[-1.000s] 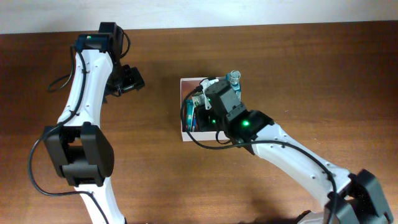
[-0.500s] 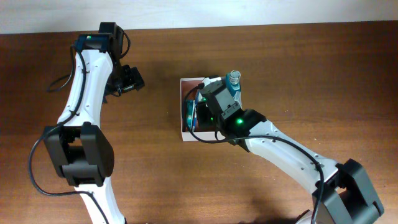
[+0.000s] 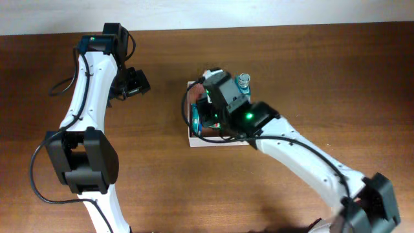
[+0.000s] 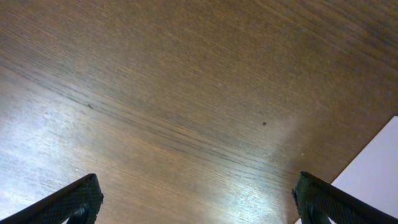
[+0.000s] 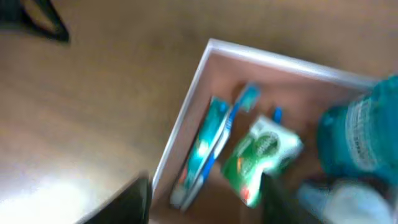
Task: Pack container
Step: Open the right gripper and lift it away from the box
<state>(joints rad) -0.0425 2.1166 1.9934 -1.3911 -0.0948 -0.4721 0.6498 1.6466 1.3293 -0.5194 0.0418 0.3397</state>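
Container [image 3: 207, 144], mid-worktop toward the far edge: holds teal tube [image 5: 205, 149], green packet [image 5: 261, 155] and blue bottle [image 5: 354, 143]; packing judged largely done. Right gripper [image 5: 202, 196] above it, jaws apart, empty. Left gripper [image 4: 199, 199] toward the far-left corner, spread wide, empty.

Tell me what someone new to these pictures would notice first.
The right arm, a green light glowing on it, hangs over the white-walled container mid-table. The blurred right wrist view shows inside it a teal bottle, a green packet and a teal tube beside one wall. The left gripper hovers open over the wooden table, well to the left.
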